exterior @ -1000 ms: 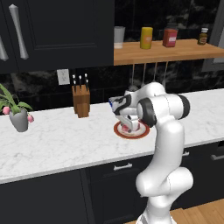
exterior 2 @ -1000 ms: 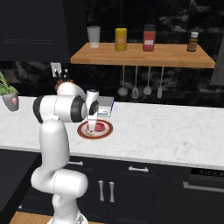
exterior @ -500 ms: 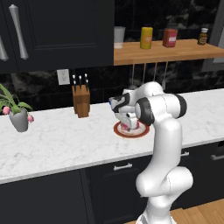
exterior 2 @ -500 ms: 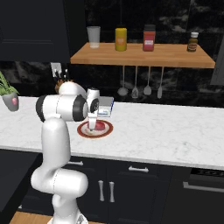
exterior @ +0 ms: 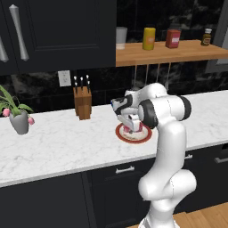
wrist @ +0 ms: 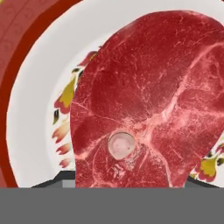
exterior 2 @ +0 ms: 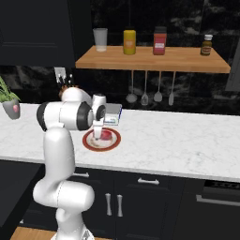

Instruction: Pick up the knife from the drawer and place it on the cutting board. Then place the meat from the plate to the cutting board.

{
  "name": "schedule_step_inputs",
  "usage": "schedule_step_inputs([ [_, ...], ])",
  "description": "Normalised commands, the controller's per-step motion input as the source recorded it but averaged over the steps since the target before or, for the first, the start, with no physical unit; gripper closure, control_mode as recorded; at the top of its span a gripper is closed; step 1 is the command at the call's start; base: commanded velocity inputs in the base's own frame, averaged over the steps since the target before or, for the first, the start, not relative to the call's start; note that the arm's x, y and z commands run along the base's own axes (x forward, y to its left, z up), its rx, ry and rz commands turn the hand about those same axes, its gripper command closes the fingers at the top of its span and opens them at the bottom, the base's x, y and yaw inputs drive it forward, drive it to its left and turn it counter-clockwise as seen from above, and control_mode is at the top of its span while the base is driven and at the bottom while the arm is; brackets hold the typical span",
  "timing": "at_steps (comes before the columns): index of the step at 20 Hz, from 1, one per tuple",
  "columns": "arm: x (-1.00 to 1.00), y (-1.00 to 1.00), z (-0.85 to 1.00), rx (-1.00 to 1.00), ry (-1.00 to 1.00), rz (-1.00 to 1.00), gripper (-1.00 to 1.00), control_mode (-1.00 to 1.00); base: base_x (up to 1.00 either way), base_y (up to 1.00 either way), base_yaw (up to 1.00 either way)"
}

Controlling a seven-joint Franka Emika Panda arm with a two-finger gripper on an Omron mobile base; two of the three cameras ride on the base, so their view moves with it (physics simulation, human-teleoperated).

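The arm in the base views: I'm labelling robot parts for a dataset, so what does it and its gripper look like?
The arm is glossy white, built of rounded tubular segments with dark grey to black bands at the joints. Its hand is a white block with a blue-edged panel. The gripper has two slim, pale fingers. No cables or lettering can be made out.

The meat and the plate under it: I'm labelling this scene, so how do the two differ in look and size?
The meat is a dark red, irregular slab with pale streaks and a small round bone; the plate is a smooth round disc, white in the centre with a red rim and painted flowers. The meat is much smaller than the plate and lies on it, inside the rim. Both lie flat on the counter, below the pincer.
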Motion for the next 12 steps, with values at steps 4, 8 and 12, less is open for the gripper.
schedule_step_inputs([
  [4, -0.36, -0.12, 0.27, 0.0, -0.02, 0.0, 1.0, -1.0, 0.0, 0.0, 0.0],
  [8, -0.43, -0.15, 0.74, -0.02, -0.05, 0.09, 1.0, -1.0, 0.0, 0.0, 0.0],
  [12, -0.48, -0.08, 0.88, -0.08, -0.07, 0.22, 1.0, -1.0, 0.0, 0.0, 0.0],
])
